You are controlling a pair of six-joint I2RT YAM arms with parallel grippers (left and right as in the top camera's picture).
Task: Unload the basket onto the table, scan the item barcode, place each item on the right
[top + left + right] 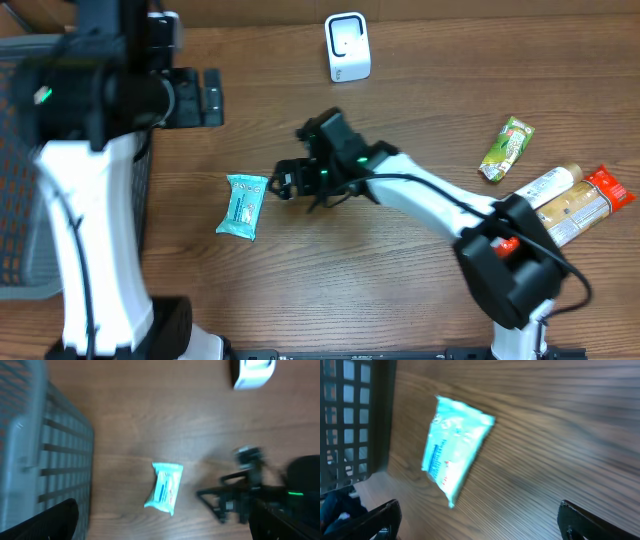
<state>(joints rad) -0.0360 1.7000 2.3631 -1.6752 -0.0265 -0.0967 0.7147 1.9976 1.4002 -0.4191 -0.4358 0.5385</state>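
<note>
The right arm (430,195) is stretched from its base at 5 o'clock of the table (400,290) towards the centre, low over the wood, and the right gripper (284,184) is pointed to 9 o'clock; its jaws are spread wide and nothing is held between them. The left arm (95,230) is raised along the 9 o'clock side, and the left gripper (205,97) is kept high near 11 o'clock, looking down, its jaws also spread wide with nothing in them. The teal packet (243,205) is laid flat on the wood, a little tilted, just beside the right gripper at its 8 o'clock and not touched by it. At 9 o'clock of the packet the grey mesh basket (15,170) is seen; its wall is near the packet but apart from it. The white scanner (347,47) is placed upright at the 12 o'clock edge, well apart from the packet, and bare wood is seen between the two. One teal packet, one scanner and one basket are counted. At the 3 o'clock edge three more items are counted: one green pouch (507,148), one cream tube (548,187) and one orange-tipped package (590,205), the last two being laid side by side and touching.
</note>
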